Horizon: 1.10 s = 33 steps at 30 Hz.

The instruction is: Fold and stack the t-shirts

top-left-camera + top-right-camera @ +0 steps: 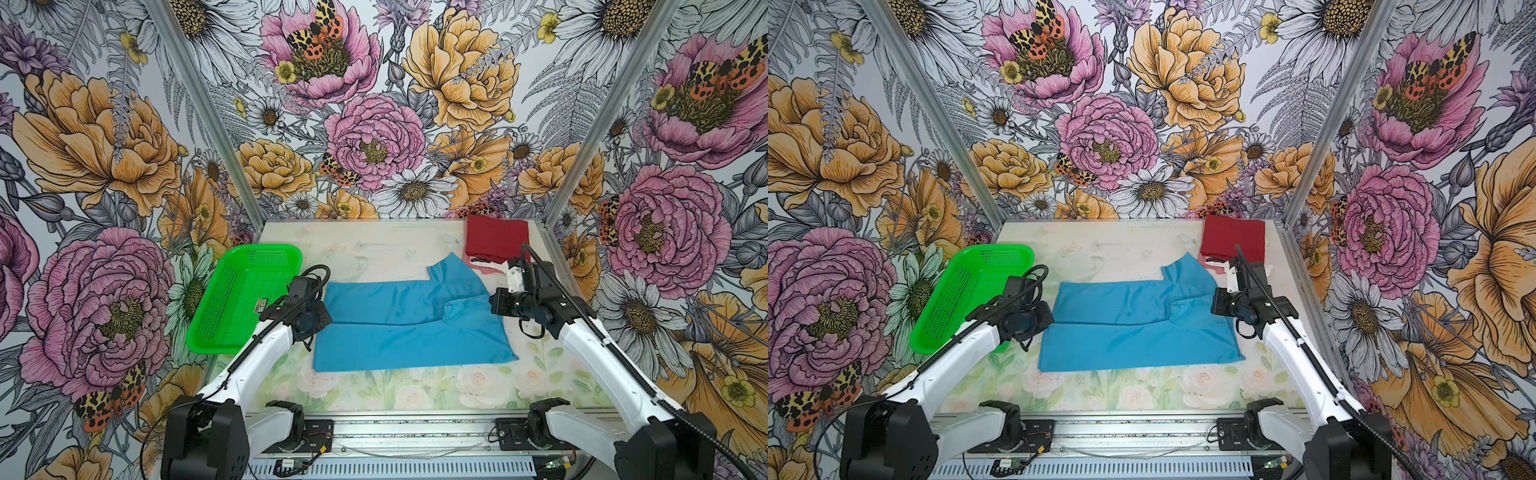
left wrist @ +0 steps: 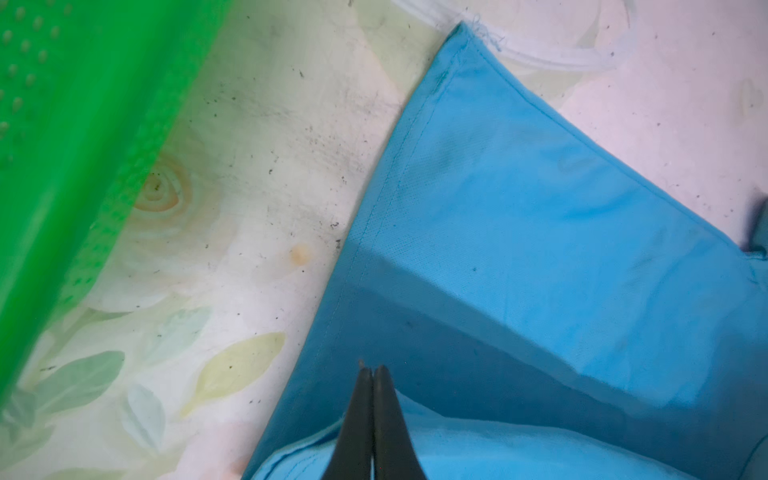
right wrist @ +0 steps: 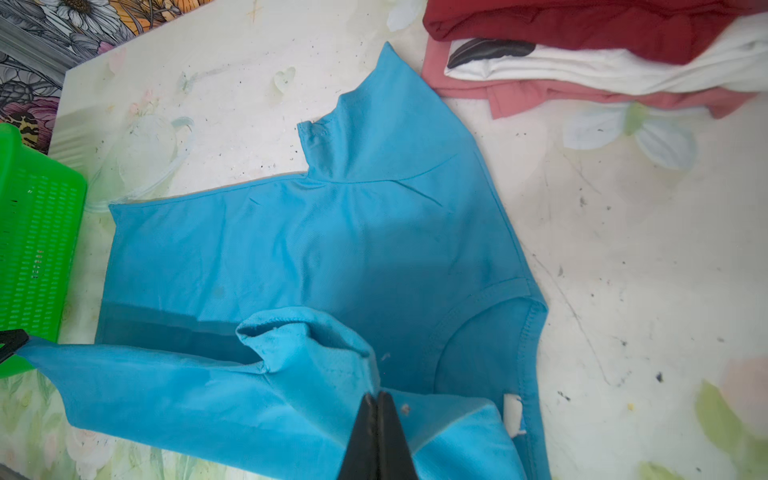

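The left claw has its tips pressed together on a pinch of the sky-blue shirt at the hem end. The right claw is likewise nipped shut on the same long edge near the collar end, with one sleeve bunched just beside it. Between them the held edge hangs as a raised band over the layer lying flat beneath. In both top views it runs from nine to three o'clock across the shirt's middle.

The step in hand looks like a lengthwise fold. To do it well, both claws should travel toward twelve o'clock together, at equal height and pace. The band should be lightly taut, so that it neither sags nor drags the lower layer. The bunched sleeve wants laying flat inside the fold, not trapping as a lump. The far sleeve juts toward one o'clock and will likely need tucking in for straight sides. Both claws should let go low and at once.

The shirt lies in the middle of the table. The green basket sits just beside it at nine o'clock, near the left arm. At one o'clock the finished stack waits: the dark red shirt on top, the white shirt and pink shirt beneath.
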Motion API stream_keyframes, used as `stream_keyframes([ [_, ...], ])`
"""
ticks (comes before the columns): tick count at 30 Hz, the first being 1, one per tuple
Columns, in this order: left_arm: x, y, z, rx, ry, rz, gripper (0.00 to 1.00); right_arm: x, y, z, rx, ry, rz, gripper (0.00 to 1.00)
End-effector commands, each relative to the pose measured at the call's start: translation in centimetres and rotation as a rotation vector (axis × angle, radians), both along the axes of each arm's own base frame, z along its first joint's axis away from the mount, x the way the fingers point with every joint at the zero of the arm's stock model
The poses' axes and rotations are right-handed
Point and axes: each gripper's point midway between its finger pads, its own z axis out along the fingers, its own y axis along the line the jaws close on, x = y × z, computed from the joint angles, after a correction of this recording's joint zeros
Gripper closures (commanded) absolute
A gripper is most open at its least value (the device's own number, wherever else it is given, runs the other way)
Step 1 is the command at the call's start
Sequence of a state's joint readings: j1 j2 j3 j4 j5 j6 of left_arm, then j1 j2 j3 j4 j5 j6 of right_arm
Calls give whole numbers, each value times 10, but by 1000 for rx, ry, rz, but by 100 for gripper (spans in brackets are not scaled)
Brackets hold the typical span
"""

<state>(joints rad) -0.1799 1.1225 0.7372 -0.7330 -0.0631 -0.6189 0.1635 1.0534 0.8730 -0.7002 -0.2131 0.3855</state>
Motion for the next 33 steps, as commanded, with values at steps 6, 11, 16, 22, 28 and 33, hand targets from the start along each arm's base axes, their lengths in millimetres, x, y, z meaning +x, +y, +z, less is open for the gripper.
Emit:
stream_keyframes([
  [6,-13,11,-2,49,7,40,100,-16,-18,-1,-37,18,-53,99],
  [11,-5,10,-3,42,1,25,100,-6,-22,-11,-78,49,-43,99],
  [16,9,6,-7,25,-7,13,100,10,-25,-24,-102,84,-42,99],
  [22,24,1,-17,20,14,-4,100,25,-28,-39,-117,113,-55,99],
  [28,35,4,-25,32,45,-3,100,37,-30,-45,-126,125,-63,99],
  [33,39,5,-28,19,57,-5,100,42,-27,-43,-106,125,-55,100],
])
